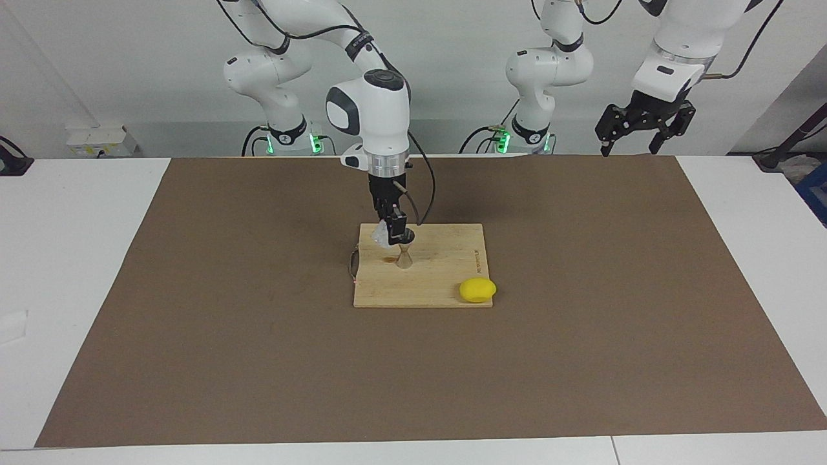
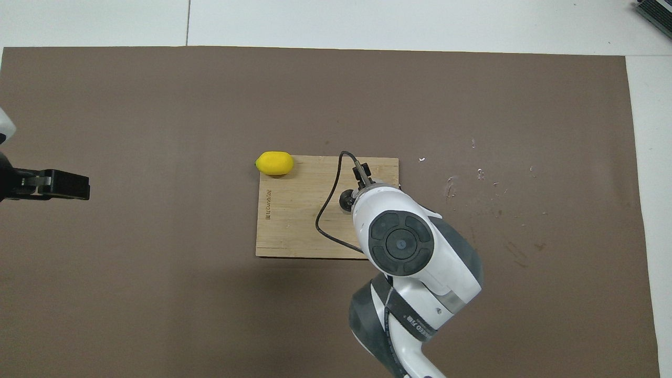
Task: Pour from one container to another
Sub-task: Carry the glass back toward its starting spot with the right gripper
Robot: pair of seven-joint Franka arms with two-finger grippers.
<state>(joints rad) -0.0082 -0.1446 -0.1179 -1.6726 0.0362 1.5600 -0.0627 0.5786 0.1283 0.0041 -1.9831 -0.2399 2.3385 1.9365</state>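
My right gripper (image 1: 393, 234) is shut on the small clear glass cup (image 1: 381, 236) and holds it tilted just above the metal jigger (image 1: 405, 257). The jigger stands upright on the wooden cutting board (image 1: 446, 278). In the overhead view only the jigger's rim (image 2: 346, 200) shows beside my right arm, which hides the cup and most of the right gripper. My left gripper (image 1: 630, 150) is open and empty, raised high over the left arm's end of the table, and that arm waits; it also shows in the overhead view (image 2: 63, 185).
A yellow lemon (image 1: 477, 290) lies at the board's corner farthest from the robots, toward the left arm's end; it also shows in the overhead view (image 2: 274, 163). A small brown stain (image 1: 389, 259) marks the board beside the jigger. A brown mat (image 1: 258, 323) covers the table.
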